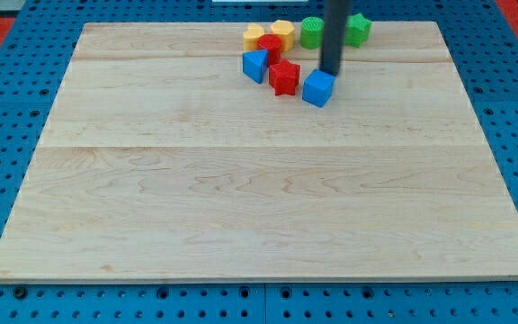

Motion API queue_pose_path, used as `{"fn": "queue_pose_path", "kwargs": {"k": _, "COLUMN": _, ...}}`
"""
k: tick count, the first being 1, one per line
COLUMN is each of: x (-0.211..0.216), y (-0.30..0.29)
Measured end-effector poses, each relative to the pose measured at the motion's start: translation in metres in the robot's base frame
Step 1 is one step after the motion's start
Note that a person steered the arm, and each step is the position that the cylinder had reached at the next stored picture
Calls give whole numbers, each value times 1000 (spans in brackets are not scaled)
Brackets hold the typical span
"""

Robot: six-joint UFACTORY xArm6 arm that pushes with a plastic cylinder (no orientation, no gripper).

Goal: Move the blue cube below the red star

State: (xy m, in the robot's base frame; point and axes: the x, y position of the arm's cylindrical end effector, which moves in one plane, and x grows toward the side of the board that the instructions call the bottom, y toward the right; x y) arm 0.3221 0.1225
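My tip [329,72] touches the blue cube [318,88] from the view's top; the cube sits just toward the view's bottom and slightly left of it. The red star [284,77] lies to its left. No claw here, only a bare rod on the surface [241,198]

A straight, dark, smooth rod ending in my tip [329,72]

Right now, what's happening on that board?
My tip sits just above the blue cube, at its upper edge in the view. The cube lies to the right of the red star, close beside it, not yet below it. The other blocks cluster near the wooden board's top edge: a blue triangular block, yellow, red and green pieces.
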Motion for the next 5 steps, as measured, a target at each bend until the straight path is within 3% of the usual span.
{"fn": "queue_pose_path", "kwargs": {"k": 1, "x": 25, "y": 32}}
{"fn": "queue_pose_path", "kwargs": {"k": 5, "x": 16, "y": -84}}
